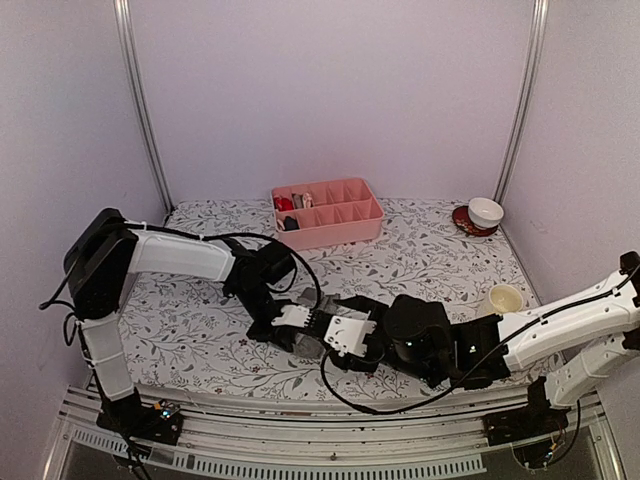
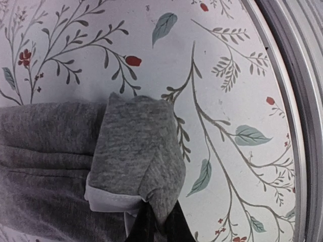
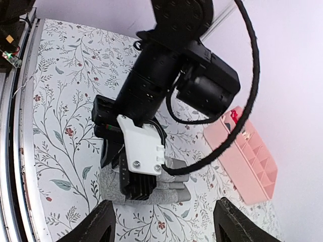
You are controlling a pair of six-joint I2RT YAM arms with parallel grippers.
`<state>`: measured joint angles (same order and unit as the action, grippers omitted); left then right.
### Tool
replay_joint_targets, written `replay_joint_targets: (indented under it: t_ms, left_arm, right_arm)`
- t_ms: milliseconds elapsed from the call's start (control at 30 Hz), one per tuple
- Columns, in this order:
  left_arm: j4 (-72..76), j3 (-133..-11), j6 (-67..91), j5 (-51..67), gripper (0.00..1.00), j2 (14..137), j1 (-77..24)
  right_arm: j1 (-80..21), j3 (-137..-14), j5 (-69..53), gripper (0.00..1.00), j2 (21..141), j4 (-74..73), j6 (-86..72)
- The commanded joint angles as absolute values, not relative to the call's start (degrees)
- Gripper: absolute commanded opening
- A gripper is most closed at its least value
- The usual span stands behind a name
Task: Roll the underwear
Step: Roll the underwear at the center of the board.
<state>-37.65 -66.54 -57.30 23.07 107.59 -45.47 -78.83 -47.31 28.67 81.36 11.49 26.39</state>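
The underwear (image 2: 136, 146), grey cloth with a pale waistband (image 2: 108, 200), lies folded over itself on the flowered table near the front edge. My left gripper (image 2: 158, 224) is shut on a fold of it at its end. In the top view the left gripper (image 1: 290, 333) presses down on the grey bundle (image 1: 312, 346) from the left. My right gripper (image 3: 169, 227) is open, its fingers (image 3: 103, 224) spread wide, hovering clear of the underwear (image 3: 169, 195) and touching nothing. It is held well above the table on the right.
A pink divided tray (image 1: 327, 212) stands at the back centre, also in the right wrist view (image 3: 247, 161). A white bowl on a red saucer (image 1: 486, 212) sits at the back right, a pale cup (image 1: 505, 298) at the right. The metal front rail (image 2: 298, 101) runs close by.
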Motion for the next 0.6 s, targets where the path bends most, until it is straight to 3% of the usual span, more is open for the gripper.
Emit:
replay_joint_targets:
  t_ms: [0, 233, 567]
  left_arm:
    - [-49.8, -71.1, -55.5, 31.0, 0.00, 112.0, -44.1]
    - [-55.8, -78.6, -54.0, 35.1, 0.00, 119.8, -43.5]
    - [-58.1, -83.1, -52.0, 38.4, 0.00, 123.9, -43.0]
  right_arm:
    - [-82.5, -45.7, 35.1, 0.68, 85.0, 23.9, 40.2]
    - [-83.8, -50.6, 36.3, 0.66, 100.5, 24.3, 45.1]
    - [-78.7, -55.6, 33.5, 0.63, 111.2, 19.1, 41.2]
